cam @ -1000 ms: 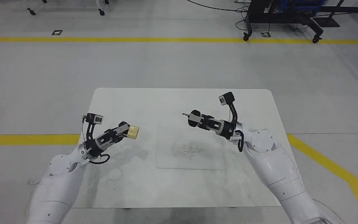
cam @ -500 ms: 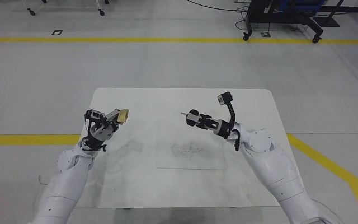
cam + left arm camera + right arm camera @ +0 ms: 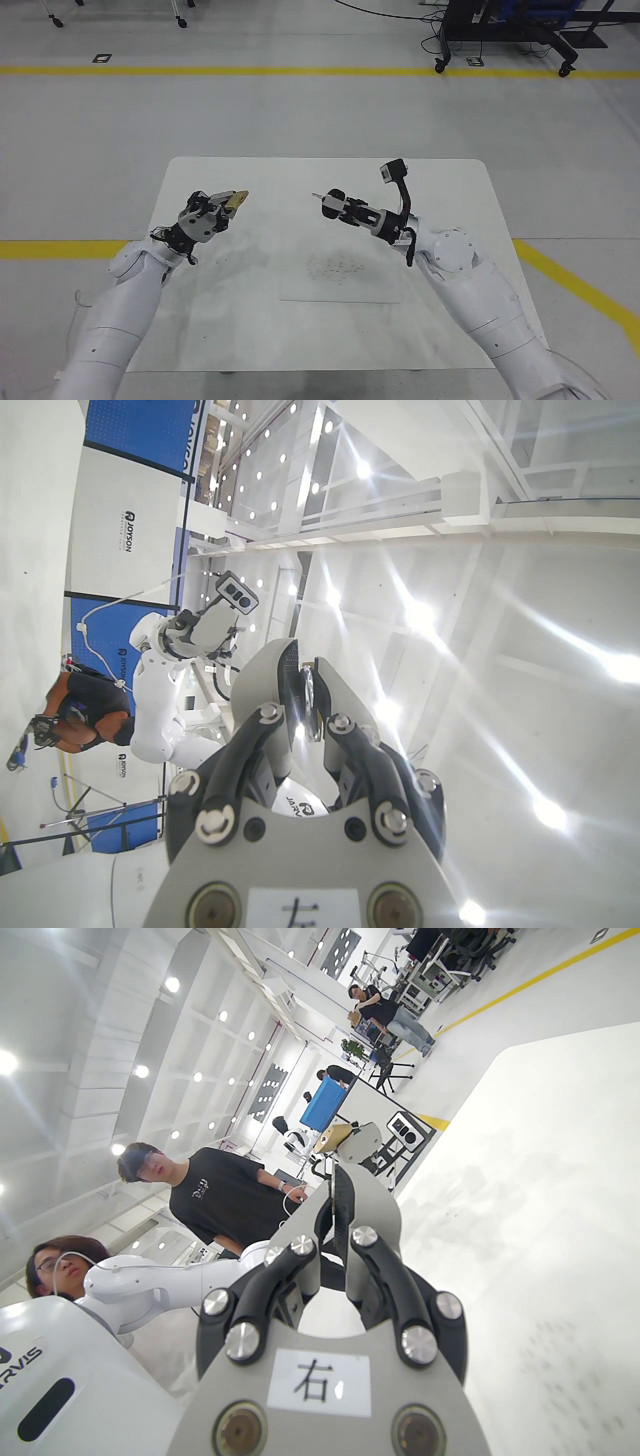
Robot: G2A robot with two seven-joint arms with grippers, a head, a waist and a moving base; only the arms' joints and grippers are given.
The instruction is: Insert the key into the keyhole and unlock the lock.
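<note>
My left gripper (image 3: 222,207) holds a brass padlock (image 3: 237,200) above the left part of the white table (image 3: 450,180). Its fingers (image 3: 280,680) are shut on a shiny metal part of the lock (image 3: 306,695). My right gripper (image 3: 335,204) hovers over the table's middle, shut on a small key (image 3: 319,197) whose tip points at the padlock. A gap of open air separates key and lock. In the right wrist view the key (image 3: 330,1193) shows as a thin edge between the fingers, and the padlock (image 3: 331,1138) faces it farther off.
A pale sheet with faint speckles (image 3: 340,268) lies flat on the table below the right gripper. Yellow floor lines (image 3: 300,71) run past the table, and a dark wheeled stand (image 3: 500,35) is beyond the far right.
The left arm swung up and turned, carrying the padlock farther back and then right, towards the key. The right gripper shifted slightly left and away with the key.
</note>
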